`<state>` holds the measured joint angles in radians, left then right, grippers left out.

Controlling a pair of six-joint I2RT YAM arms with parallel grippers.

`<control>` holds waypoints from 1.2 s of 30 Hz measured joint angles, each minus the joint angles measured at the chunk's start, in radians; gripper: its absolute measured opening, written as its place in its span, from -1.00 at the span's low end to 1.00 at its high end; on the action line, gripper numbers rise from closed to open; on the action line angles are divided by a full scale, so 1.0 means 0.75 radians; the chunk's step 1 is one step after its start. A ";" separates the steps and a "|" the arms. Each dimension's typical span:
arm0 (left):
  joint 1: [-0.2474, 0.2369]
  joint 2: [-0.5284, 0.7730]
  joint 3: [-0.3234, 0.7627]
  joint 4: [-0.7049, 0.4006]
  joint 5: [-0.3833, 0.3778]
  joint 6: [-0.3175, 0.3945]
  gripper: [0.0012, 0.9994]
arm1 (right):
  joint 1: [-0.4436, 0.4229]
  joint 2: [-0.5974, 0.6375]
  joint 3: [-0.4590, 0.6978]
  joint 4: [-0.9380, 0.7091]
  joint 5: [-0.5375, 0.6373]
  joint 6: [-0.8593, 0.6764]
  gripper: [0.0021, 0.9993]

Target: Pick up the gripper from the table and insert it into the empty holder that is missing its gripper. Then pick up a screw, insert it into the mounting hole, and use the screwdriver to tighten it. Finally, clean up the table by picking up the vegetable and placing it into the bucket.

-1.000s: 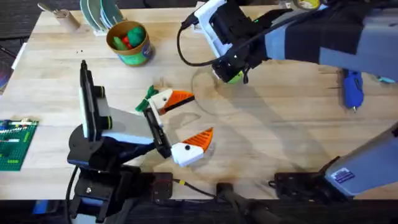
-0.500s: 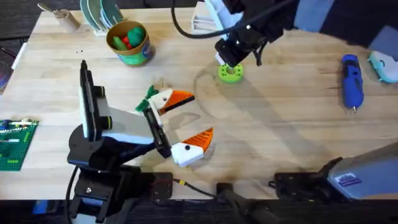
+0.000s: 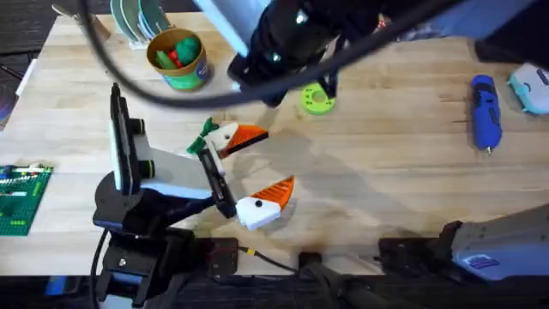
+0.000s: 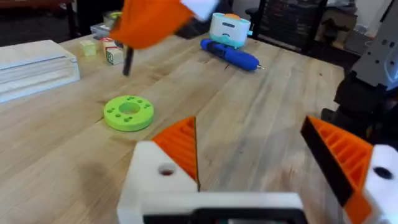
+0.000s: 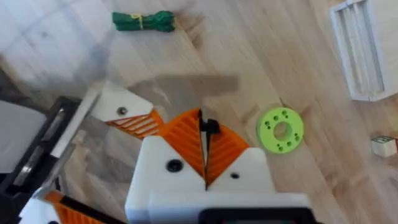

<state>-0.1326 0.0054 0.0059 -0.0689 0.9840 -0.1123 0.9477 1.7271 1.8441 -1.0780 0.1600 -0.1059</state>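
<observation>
Screw on its way: the right gripper, half a second ago poised over the green disc at the far side of the table, is now swung left and nearer, towards the left gripper. Its orange pads are pressed together on a small dark piece, judged to be the screw.

The left gripper is held wide apart at the near left with nothing between its fingers, and both its white mounts carry orange tips. The fitting step is therefore judged done, and the holder, its mounting hole showing, is being approached for the screw.

The screwdriver is left lying at the far right, well apart from both arms. The vegetable lies just beside the left gripper's farther finger, not yet cleared into the bucket at the far left.

No writing can be read: the bucket's print and a blue-and-white sticker on the right arm's base are too small to make out.
</observation>
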 joint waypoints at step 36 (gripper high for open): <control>0.000 0.000 0.000 -0.003 0.000 0.069 0.99 | 0.166 0.078 0.001 -0.020 -0.179 0.031 -0.99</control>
<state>-0.1326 0.0055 0.0059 -0.0711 0.9842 -0.0602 1.0721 1.7855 1.8450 -1.0930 0.0256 -0.0826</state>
